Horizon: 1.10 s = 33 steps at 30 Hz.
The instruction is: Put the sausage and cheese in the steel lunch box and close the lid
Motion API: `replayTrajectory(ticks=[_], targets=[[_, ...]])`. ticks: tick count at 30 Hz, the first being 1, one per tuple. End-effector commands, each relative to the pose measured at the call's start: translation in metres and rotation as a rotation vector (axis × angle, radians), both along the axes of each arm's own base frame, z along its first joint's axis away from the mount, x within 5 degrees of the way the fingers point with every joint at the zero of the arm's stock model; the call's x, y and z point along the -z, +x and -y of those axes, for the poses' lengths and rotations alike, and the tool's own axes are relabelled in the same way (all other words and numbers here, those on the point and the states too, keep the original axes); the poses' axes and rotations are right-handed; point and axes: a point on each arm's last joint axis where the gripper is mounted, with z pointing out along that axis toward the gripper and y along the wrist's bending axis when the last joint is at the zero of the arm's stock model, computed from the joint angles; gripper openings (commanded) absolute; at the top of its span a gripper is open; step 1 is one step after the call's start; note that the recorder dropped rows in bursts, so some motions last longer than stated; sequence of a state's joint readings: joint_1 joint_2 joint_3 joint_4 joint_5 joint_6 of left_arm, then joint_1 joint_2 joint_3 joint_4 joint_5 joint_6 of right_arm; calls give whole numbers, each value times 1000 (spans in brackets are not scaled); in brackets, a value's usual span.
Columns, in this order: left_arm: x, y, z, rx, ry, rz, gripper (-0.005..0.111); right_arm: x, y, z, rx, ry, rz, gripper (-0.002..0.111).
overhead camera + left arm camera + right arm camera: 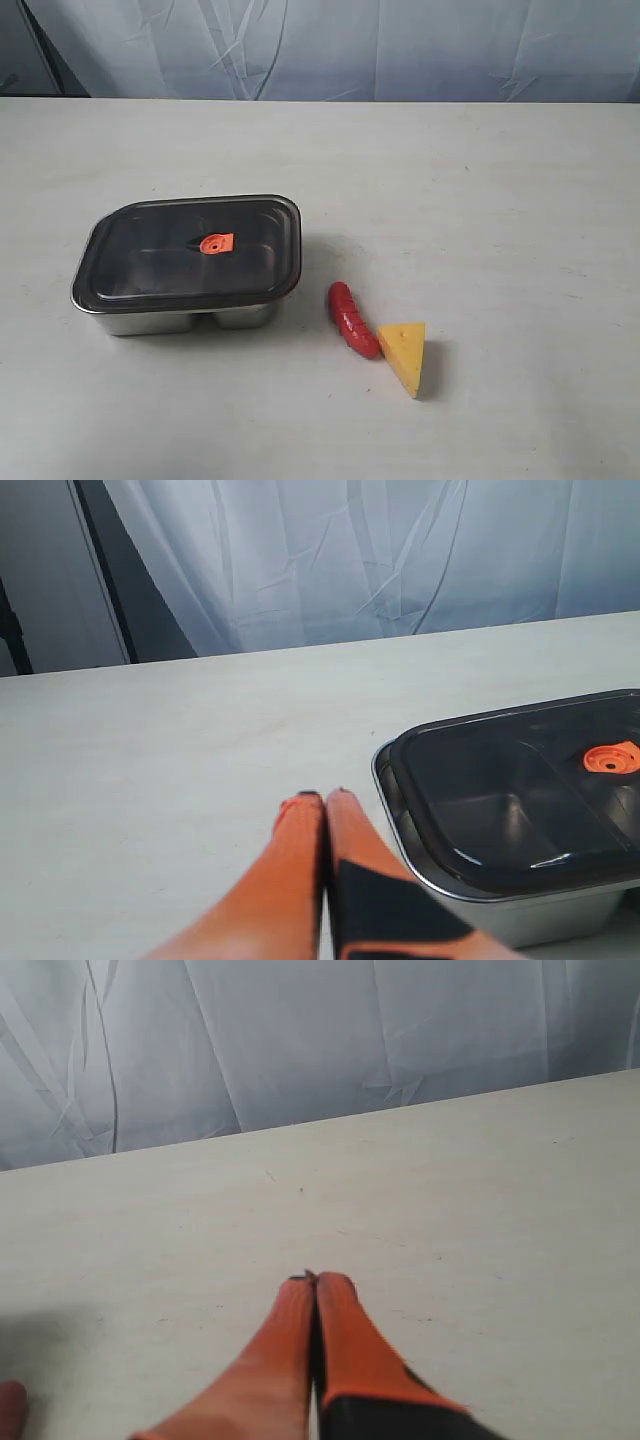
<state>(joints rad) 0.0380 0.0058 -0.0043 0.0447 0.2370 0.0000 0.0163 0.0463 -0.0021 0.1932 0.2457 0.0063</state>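
Note:
The steel lunch box [150, 320] stands on the table at the left, with the dark translucent lid [190, 250] resting on top and its orange valve [215, 243] at the centre. To its right lie the red sausage [352, 319] and, touching its near end, the yellow cheese wedge [405, 356]. Neither gripper shows in the exterior view. In the left wrist view my left gripper [322, 798] is shut and empty, just beside the lunch box [500, 890] and lid [520, 780]. My right gripper [314, 1280] is shut and empty over bare table; a red sliver, likely the sausage [10, 1405], sits at the frame edge.
The white table [480, 180] stretches wide around the objects. A pale wrinkled curtain [350, 45] hangs behind the far edge, with a dark upright strip [110, 570] beside it in the left wrist view.

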Motion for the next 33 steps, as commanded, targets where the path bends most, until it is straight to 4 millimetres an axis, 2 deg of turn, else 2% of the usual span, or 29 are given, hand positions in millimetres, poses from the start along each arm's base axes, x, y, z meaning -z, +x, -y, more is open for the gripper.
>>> replayTrajectory(ticks=[1,9,13,15,19,21,27,33], targets=[[1,0,0,-3,3,1,0,0,0,1,6,-10,11,-1],[1,0,0,-3,3,1,0,-1,0,1,8,-11,20,-1],[1,0,0,-3,3,1,0,-19,2,4,49,24,218,-1],[1,0,0,-3,3,1,0,-31,1,7,87,136,344,-1],[1,0,0,-3,3,1,0,-47,-4,19,160,710,539,-1],[1,0,0,-3,3,1,0,-49,-5,21,162,829,565,-1],[1,0,0,-3,3,1,0,-50,-3,16,114,934,488,-1],[1,0,0,-3,3,1,0,-86,2,4,65,833,277,-1]])
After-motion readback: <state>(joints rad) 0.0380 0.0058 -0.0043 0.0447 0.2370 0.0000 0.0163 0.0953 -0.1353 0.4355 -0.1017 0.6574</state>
